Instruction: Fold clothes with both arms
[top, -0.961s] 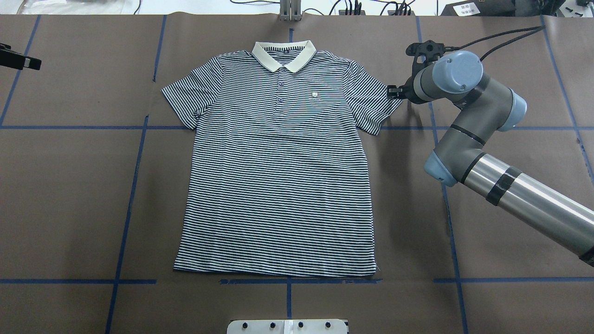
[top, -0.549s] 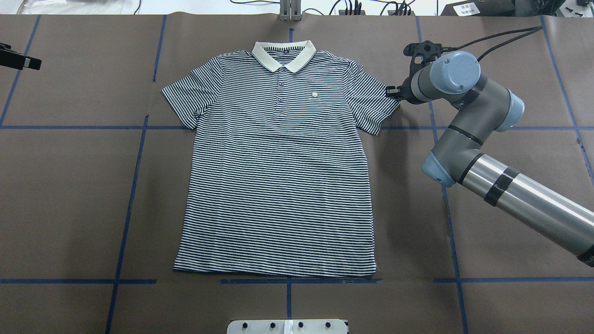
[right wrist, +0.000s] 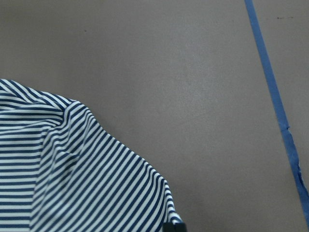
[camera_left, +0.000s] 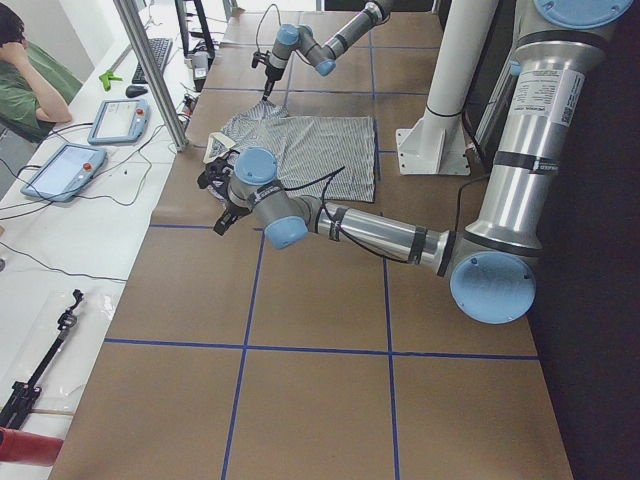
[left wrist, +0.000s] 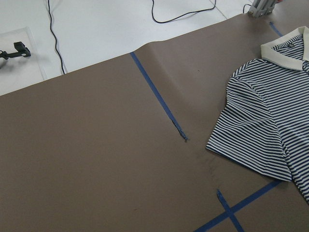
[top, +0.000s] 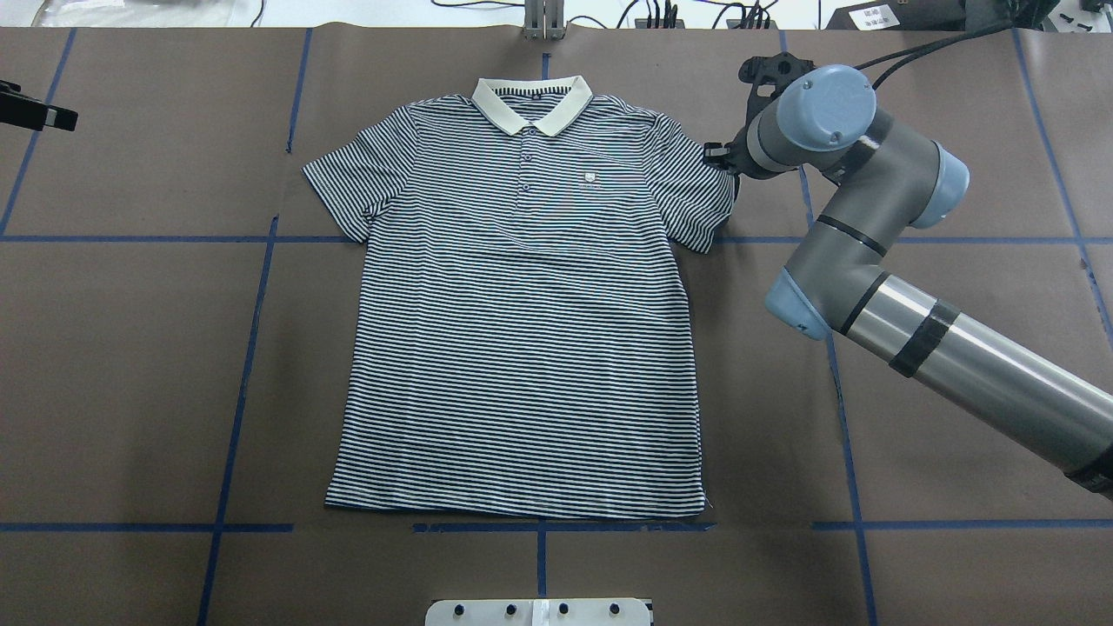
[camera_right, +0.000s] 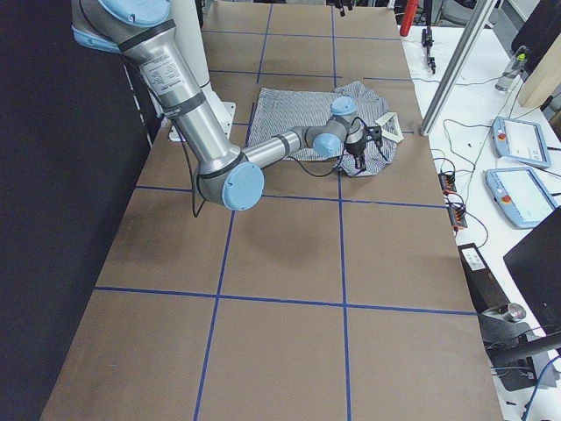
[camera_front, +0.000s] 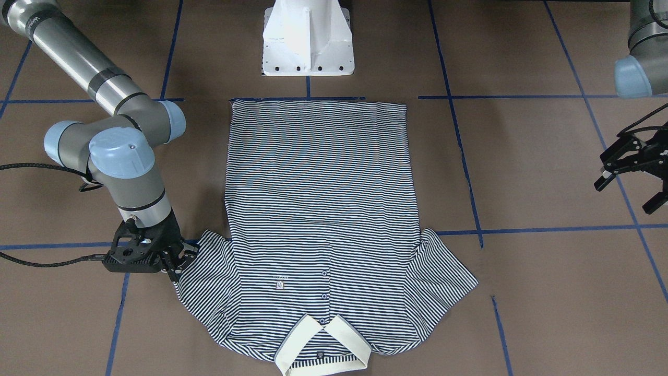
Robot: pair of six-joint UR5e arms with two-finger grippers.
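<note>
Looking down, we are seeing the striped polo shirt (top: 522, 330) lying flat on the tabletop (top: 130, 348), the right pincer (camera_front: 178, 265) pinching its sleeve edge, the left pincer (camera_front: 624, 196) hanging wide open, empty

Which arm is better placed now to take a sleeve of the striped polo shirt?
The right. Its black two-finger gripper sits at the sleeve edge of the navy-and-white striped polo shirt; the left black gripper hangs open, far from the other sleeve.
</note>
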